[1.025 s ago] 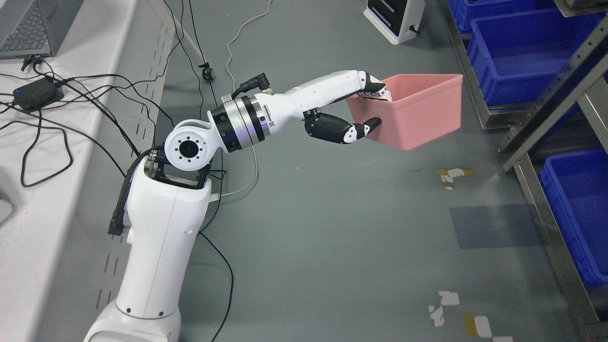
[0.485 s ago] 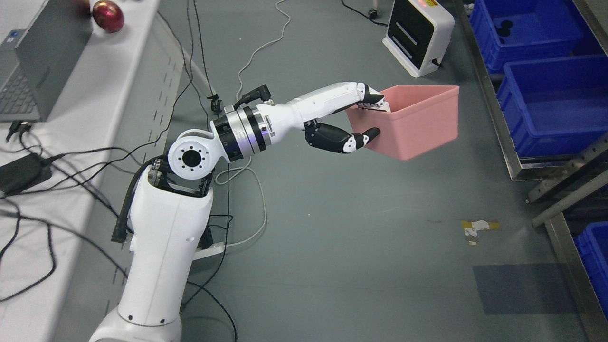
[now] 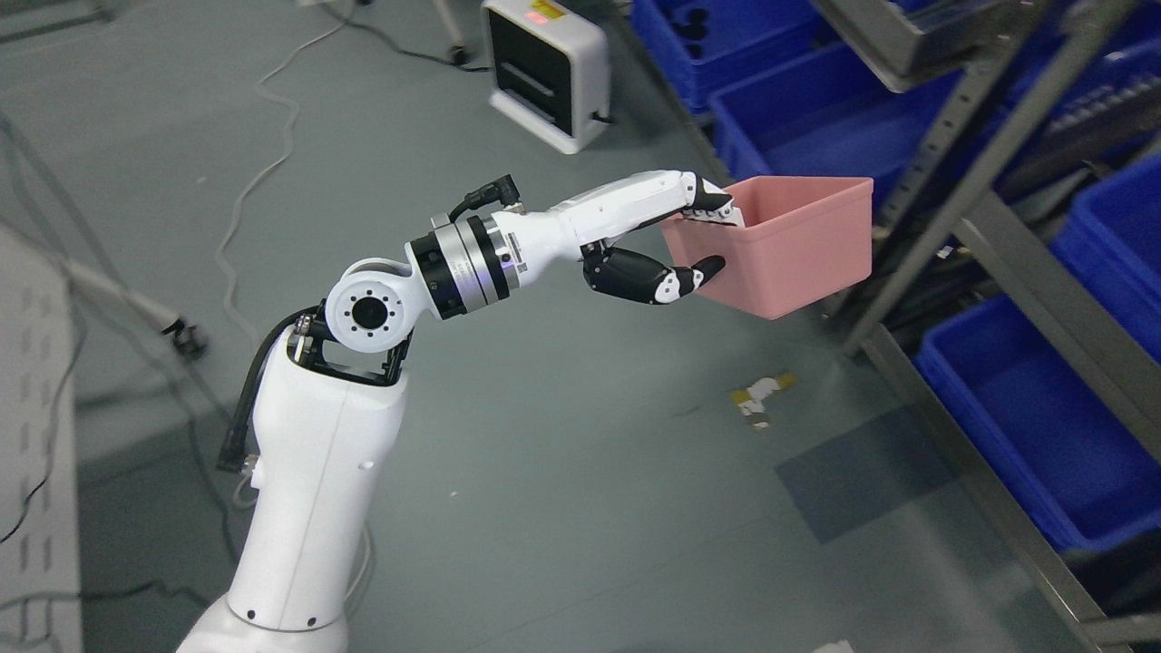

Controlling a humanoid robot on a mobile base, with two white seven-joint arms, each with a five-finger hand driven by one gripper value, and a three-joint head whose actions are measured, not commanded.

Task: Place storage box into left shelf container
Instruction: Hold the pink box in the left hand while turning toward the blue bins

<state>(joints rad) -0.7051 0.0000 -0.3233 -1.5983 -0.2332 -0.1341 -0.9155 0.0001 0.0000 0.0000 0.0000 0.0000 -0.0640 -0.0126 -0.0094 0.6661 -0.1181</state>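
Pink box carried toward the shelf

Head view: my left hand (image 3: 694, 240) grasps the pink storage box (image 3: 785, 245) by its near wall, fingers (image 3: 717, 201) hooked over the rim and the thumb (image 3: 694, 274) pressed against the outside face. That pinch on one wall lets me carry the box upright with its open top clear, so it can go down into a container without turning. The box hangs in the air above the grey floor (image 3: 562, 472), touching nothing but my hand, with its far edge just beside a slanting post of the metal shelf (image 3: 989, 236). Blue shelf containers (image 3: 1025, 426) sit on the lower level to the right and more of them behind the box, all open upward. I judge the job to be at the carrying stage: the box is not yet over any container, and the post stands between it and the nearest bins, so the approach needs care. A white appliance (image 3: 544, 68) stands on the floor behind. My right arm does not show
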